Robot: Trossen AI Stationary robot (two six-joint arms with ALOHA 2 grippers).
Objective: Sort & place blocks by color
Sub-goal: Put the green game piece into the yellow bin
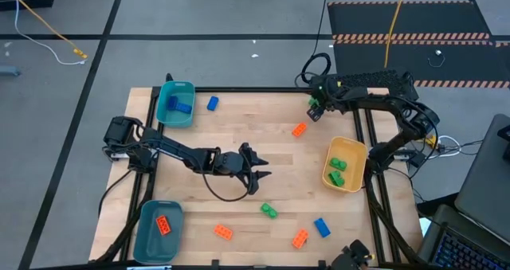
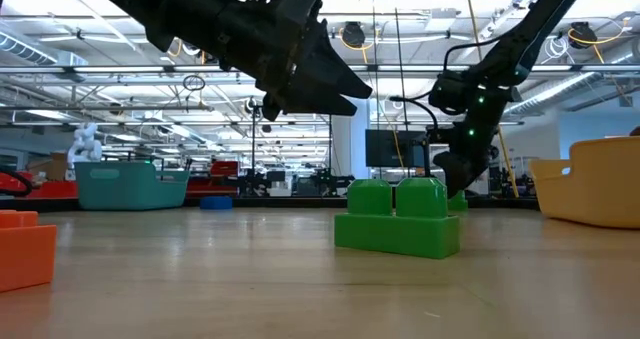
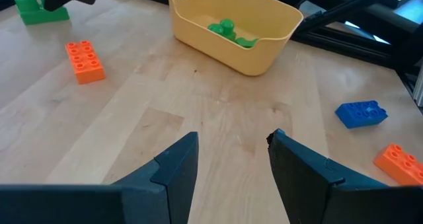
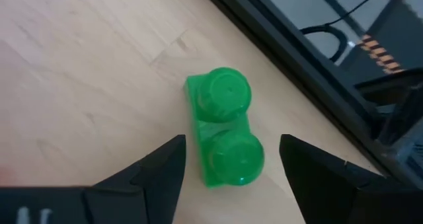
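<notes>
My right gripper [image 4: 231, 147] is open at the table's far right edge, its fingers standing on either side of a green two-stud block [image 4: 225, 128] without touching it; the block lies on the wood [image 1: 313, 104]. My left gripper [image 1: 256, 170] is open and hangs above the table's middle, holding nothing [image 3: 232, 143]. Loose blocks lie on the table: blue [image 1: 212, 103], orange [image 1: 299, 130], green [image 1: 268, 211], orange [image 1: 223, 232], orange [image 1: 300, 238] and blue [image 1: 321, 227]. In the low view the near green block [image 2: 397, 217] stands in front.
A far-left teal bin [image 1: 188, 87] holds blue blocks. A near-left teal bin [image 1: 146, 238] holds one orange block. The yellow bin [image 1: 358, 146] on the right holds green blocks. Black frame rails [image 1: 368, 127] run just beyond the right gripper. Bare wood lies around the left gripper.
</notes>
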